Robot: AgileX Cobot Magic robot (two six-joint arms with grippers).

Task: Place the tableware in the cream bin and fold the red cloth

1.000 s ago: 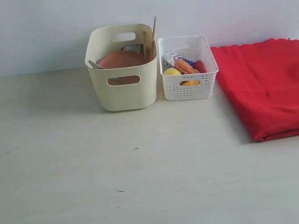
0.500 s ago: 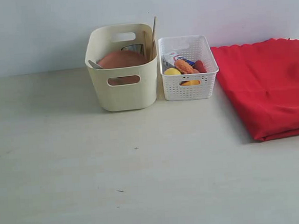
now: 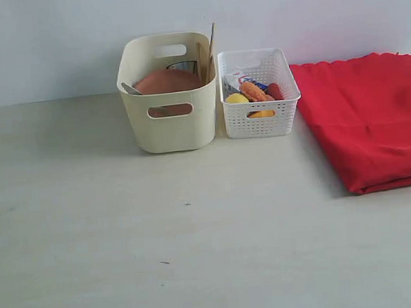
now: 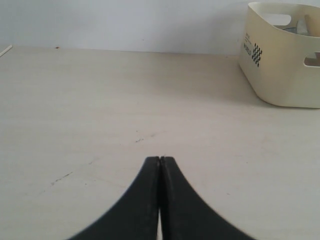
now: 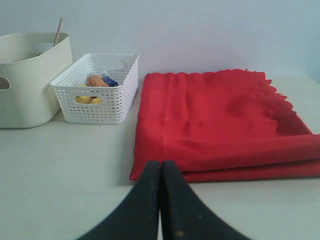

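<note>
The left tool [image 4: 159, 159], tips pressed together and empty, hangs over the counter [image 3: 198, 253]. The cream bin [image 3: 170, 132] holds the brown plate [image 3: 166, 80], steel cup [image 3: 183, 67] and chopsticks [image 3: 212, 44]. Just beside it, the white basket [image 3: 261, 125] holds food [image 3: 252, 92]. The red cloth [image 3: 372, 121] lies folded at far right. The right tool [image 5: 160, 163] is also closed and empty.

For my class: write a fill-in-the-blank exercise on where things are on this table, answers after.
The brown plate lies ____ the cream bin.
In the exterior view, the red cloth lies to the ____ of the white basket.
The left tool and the right tool are both ____.
Missing words: inside; right; shut.
</note>
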